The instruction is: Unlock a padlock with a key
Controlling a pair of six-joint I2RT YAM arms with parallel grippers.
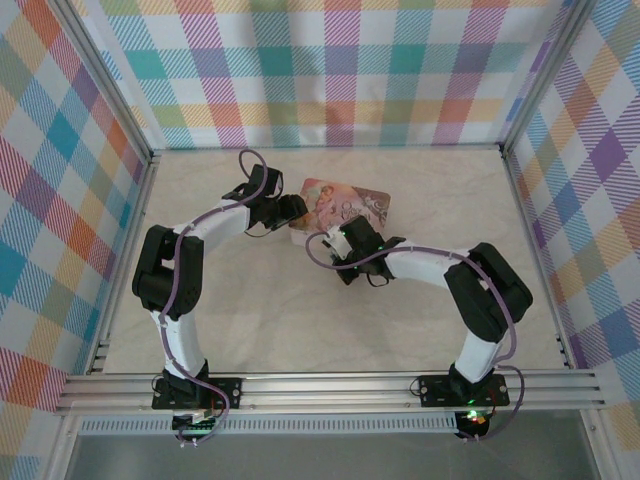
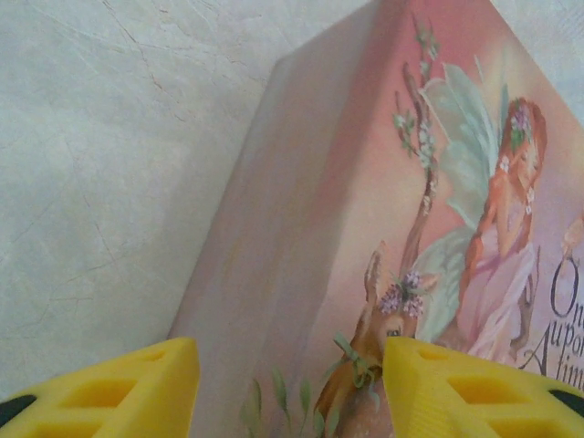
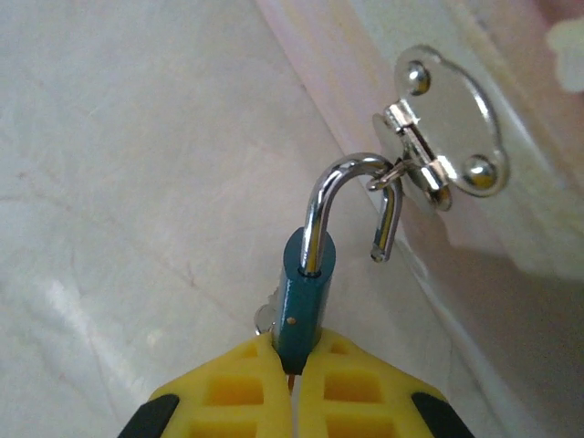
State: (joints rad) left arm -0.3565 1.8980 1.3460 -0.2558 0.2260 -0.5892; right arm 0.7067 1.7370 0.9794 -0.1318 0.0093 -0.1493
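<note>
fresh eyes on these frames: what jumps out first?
The blue padlock, pinched in the shut right gripper low in the right wrist view. Its shackle has one leg free of the body and hangs hooked in the silver hasp on the pink tin. In the left wrist view, the left gripper has its yellow fingers straddling an edge of that fairy-printed tin.

Bright, even light; blurred close-ups.

One padlock (image 3: 301, 292), one pink tin (image 2: 365, 228), one metal hasp plate (image 3: 447, 137), one table (image 1: 300, 330). Two robot arms (image 1: 180, 265), so two end effectors: the left end effector (image 2: 290, 383) and the right end effector (image 3: 294, 383).
</note>
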